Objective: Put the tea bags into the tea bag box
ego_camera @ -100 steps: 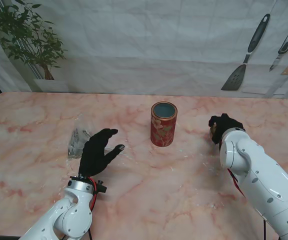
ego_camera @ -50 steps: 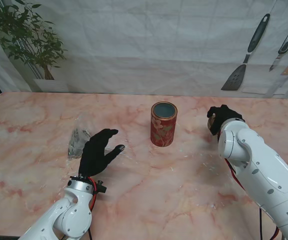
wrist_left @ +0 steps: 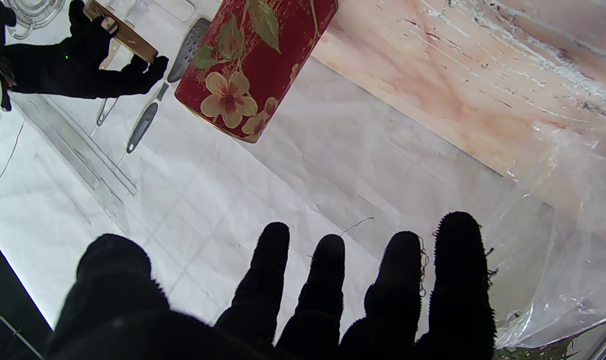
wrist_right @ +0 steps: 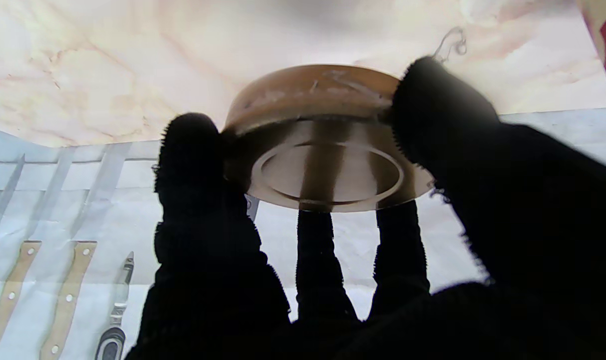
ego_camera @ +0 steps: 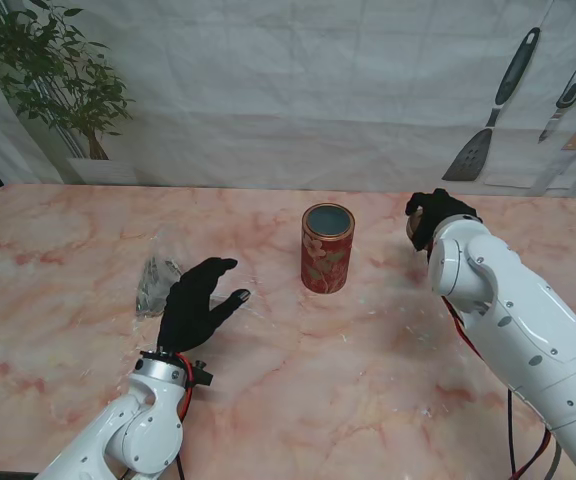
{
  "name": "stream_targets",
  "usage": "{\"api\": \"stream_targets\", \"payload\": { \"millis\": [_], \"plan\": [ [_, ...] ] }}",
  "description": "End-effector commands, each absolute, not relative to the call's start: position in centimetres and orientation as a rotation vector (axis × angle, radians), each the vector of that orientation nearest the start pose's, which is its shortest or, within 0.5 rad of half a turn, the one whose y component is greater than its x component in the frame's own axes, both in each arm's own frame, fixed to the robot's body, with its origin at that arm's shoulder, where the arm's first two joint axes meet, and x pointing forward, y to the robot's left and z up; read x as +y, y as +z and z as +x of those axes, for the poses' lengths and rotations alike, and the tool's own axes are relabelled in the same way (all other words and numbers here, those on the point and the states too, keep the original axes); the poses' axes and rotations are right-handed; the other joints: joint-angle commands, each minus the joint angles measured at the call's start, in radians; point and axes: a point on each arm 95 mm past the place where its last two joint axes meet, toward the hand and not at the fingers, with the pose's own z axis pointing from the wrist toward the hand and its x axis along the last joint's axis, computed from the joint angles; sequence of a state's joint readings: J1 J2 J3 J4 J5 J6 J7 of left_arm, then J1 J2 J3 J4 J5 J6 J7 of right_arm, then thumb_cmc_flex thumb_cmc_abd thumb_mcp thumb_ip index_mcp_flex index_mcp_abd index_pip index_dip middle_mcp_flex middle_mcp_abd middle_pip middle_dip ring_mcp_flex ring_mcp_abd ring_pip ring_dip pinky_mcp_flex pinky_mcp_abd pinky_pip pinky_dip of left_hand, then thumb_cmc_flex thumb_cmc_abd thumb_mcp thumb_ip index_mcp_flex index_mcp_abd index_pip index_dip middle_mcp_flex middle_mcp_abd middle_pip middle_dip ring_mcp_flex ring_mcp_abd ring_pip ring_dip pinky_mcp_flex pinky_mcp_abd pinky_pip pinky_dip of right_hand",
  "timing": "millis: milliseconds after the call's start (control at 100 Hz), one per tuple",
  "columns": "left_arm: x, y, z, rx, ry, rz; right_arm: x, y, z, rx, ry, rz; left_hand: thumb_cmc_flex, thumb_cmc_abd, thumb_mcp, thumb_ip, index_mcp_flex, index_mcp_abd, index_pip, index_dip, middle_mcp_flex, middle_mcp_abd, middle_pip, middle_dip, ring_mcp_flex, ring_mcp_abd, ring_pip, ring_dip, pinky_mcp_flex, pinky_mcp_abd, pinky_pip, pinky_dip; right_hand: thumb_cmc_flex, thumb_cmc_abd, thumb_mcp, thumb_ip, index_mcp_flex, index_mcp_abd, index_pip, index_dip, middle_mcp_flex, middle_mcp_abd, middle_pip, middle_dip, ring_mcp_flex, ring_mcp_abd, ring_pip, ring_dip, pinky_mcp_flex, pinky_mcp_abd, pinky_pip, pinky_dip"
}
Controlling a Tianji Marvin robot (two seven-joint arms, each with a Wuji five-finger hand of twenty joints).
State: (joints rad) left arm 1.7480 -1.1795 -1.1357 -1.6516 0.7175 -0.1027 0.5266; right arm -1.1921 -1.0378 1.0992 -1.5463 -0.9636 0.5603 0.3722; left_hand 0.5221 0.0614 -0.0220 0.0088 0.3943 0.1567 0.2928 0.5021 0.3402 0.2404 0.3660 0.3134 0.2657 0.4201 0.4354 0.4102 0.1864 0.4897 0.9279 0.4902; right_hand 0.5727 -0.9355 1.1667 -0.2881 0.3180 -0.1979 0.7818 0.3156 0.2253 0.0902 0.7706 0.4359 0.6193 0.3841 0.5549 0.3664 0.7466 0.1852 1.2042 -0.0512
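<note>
- Red floral tea bag box (ego_camera: 327, 248): 1 cylinder, gold rim, upright mid-table, top uncovered; we can't see inside.
- 1 round gold metal lid (wrist_right: 328, 145), clamped in our right hand (ego_camera: 434, 219), raised to the right of the box.
- 1 clear crinkled plastic bag (ego_camera: 157, 283) with dark contents, touching our left hand (ego_camera: 196, 302); count unclear.
- Left hand holds nothing, fingers (wrist_left: 458, 260) spread.
- Pink marble table (ego_camera: 368, 380).
</note>
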Motion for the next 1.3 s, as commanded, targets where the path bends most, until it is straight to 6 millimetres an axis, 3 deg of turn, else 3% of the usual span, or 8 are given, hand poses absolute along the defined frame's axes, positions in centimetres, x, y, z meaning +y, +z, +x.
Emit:
{"api": "stream_targets", "payload": {
  "millis": [0,1290],
  "plan": [
    [-4.5,-33.5,33.2,0.941,-1.976,-1.363,-3.7,-23.1,49.6,1.256,0.998,1.509,0.002,-0.007,-0.011,-0.04,-0.006,-0.006,-0.008,-0.003,0.002,-0.016,-0.006,-0.012,0.008,-0.001,-0.003,0.01,0.004,-0.002,0.029,0.015,0.327,0.15,0.294,0.119,0.117,0.085,0.148,0.053,0.087,-0.037,0.139,0.031,0.195,-0.421,0.113,0.03,-0.043,-0.112,0.031,-0.004],
    [-4.0,-33.7,32.0,0.966,-1.896,-1.411,5.0,-20.2,52.6,1.294,1.218,1.333,0.0,-0.006,-0.011,-0.04,-0.006,-0.012,-0.002,-0.001,0.005,-0.016,-0.006,-0.011,0.007,-0.004,-0.003,0.009,0.003,-0.003,0.029,0.015,0.331,0.159,0.296,0.115,0.129,0.084,0.142,0.051,0.106,-0.042,0.128,0.032,0.204,-0.422,0.112,0.028,-0.041,-0.115,0.034,-0.004]
  ]
}}
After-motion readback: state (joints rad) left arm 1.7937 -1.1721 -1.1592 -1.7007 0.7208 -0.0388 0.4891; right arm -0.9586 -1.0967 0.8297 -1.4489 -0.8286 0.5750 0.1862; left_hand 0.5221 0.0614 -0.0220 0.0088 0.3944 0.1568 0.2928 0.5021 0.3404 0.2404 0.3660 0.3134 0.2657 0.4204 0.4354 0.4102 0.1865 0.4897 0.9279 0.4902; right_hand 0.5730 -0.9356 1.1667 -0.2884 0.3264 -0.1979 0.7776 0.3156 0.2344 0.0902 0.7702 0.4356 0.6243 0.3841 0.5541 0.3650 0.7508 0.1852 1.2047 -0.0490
